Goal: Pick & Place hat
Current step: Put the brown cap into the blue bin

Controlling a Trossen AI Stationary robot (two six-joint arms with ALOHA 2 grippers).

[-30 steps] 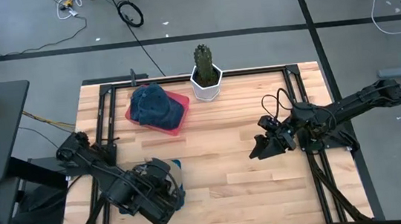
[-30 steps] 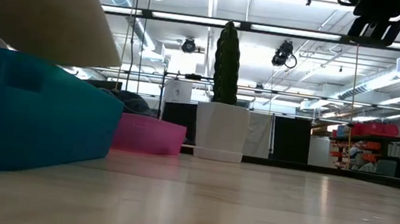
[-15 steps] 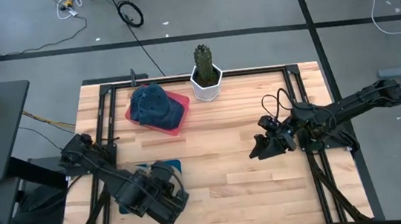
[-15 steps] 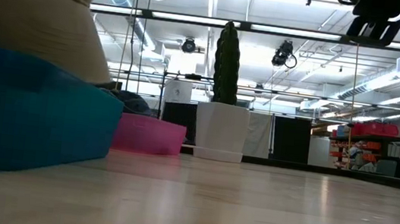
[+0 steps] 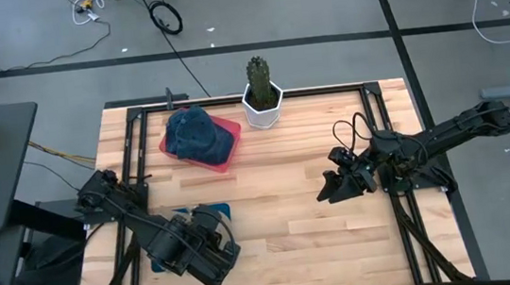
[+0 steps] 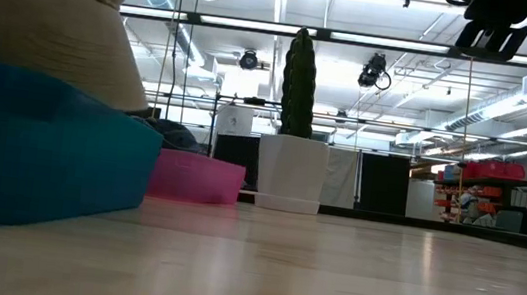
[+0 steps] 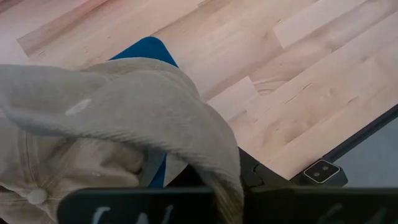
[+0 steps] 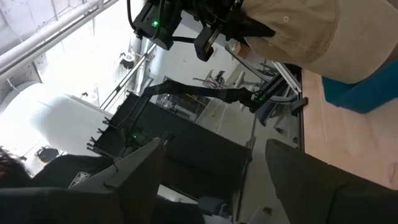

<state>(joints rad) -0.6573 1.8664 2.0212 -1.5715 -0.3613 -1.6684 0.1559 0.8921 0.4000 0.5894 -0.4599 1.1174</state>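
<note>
Left claw (image 5: 212,257): raised over the counter's (image 5: 300,214) front-left part, clamped on the tan hat (image 7: 118,118).
Tan hat: held up above the blue bin (image 6: 36,150); the bin is at the front-left.
Right claw (image 5: 329,192): raised near the right edge, fingers spread wide, holding nothing.
Pink bin (image 5: 225,144): back-left, with a blue hat (image 5: 195,134) in it.
Cactus (image 5: 258,74): in a white pot (image 5: 263,109), mid back edge.

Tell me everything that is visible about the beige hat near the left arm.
The beige hat is a soft cap of corduroy-looking fabric, with a curved brim and a button on its crown. The left gripper holds it above the blue bin at the table's front left. In the low view its lower part reaches behind the bin's rim. The gripper's fingers are visible, pinching the hat.
</note>
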